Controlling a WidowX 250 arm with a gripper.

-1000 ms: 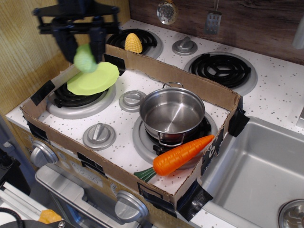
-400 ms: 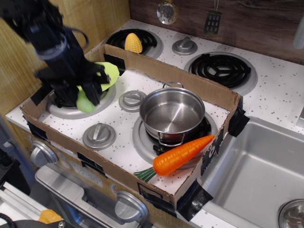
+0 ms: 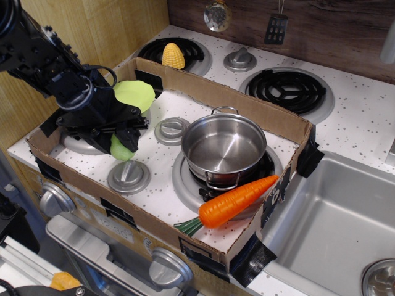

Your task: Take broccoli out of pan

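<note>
The broccoli (image 3: 120, 148) is a small pale-green lump held between my gripper's fingers, low over the front-left burner inside the cardboard box. My black gripper (image 3: 118, 140) is shut on it, reaching in from the upper left. The pan (image 3: 223, 149), a shiny steel pot with wire loop handles, stands on the front-right burner and holds nothing. The broccoli is well to the left of the pan.
A lime-green plate (image 3: 134, 95) lies behind my gripper on the left burner. An orange carrot (image 3: 237, 200) lies in front of the pan. A yellow corn cob (image 3: 173, 55) sits on the back-left burner. Cardboard walls (image 3: 222, 89) surround the front stove. A sink (image 3: 333, 228) is on the right.
My gripper has come down from high above the plate to just over the front-left burner, moving slightly right, with the broccoli still in it.
</note>
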